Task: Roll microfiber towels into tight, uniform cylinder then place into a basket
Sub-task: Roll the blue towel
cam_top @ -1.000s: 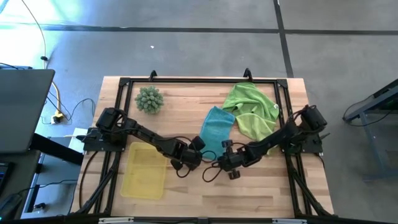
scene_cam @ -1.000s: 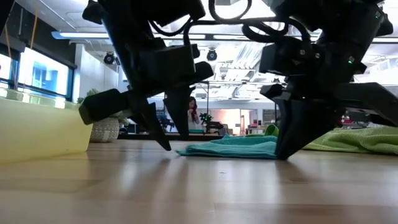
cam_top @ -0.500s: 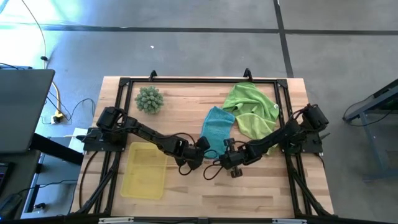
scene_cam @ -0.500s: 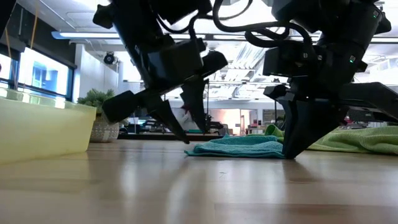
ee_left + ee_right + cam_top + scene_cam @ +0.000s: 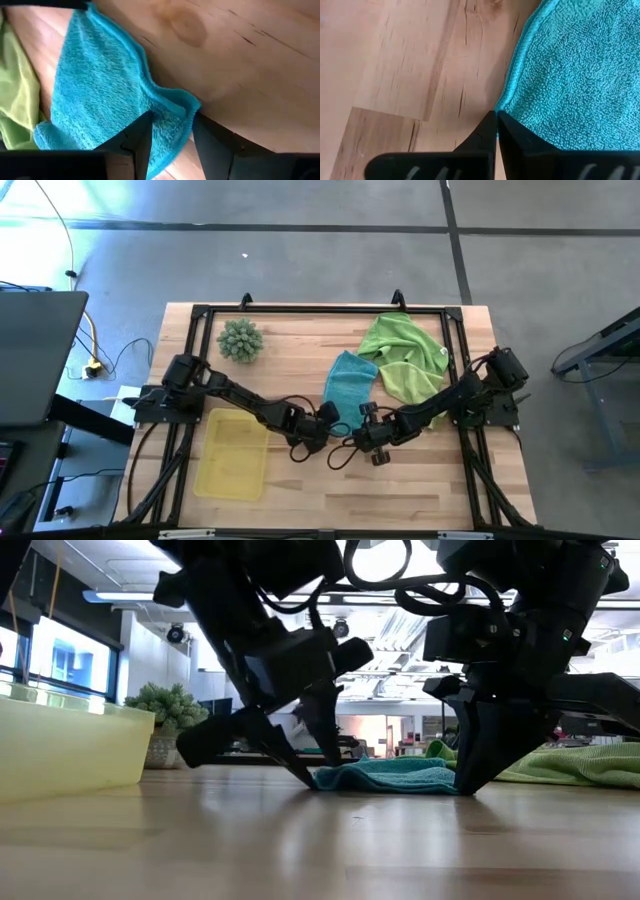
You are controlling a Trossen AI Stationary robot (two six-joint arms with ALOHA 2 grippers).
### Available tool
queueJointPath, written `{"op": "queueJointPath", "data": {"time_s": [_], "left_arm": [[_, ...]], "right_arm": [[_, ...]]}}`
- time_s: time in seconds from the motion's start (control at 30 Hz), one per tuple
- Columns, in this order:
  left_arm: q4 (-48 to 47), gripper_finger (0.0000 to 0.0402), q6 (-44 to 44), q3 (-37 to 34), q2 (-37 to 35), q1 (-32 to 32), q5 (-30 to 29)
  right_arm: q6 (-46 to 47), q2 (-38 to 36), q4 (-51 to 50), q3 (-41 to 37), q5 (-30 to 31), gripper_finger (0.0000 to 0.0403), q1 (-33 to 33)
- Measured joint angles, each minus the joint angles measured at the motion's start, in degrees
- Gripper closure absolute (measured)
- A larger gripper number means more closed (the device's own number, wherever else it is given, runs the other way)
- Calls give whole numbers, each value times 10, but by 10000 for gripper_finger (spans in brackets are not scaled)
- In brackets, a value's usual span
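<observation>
On the pale wooden table, your spread left gripper straddles the flat teal microfibre towel's corner. Right gripper, jaws pressed together, pins the other; close squarely before rolling.

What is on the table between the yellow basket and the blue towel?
Only the left gripper, seen from above, between basket and blue towel; otherwise bare wood.

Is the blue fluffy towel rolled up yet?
No. The teal microfiber towel lies flat and spread on the wooden table, with only its near corner bunched between the open left gripper.
</observation>
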Motion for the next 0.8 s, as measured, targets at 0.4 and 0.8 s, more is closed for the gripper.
{"op": "queueJointPath", "data": {"time_s": [0.4,0.8], "left_arm": [[-28,396,-178,-2,-12,0,50],[-63,397,-355,-2,-74,0,182]], "right_arm": [[-3,-24,-12,0,-1,403,-11],[42,-32,12,0,-147,403,-57]]}}
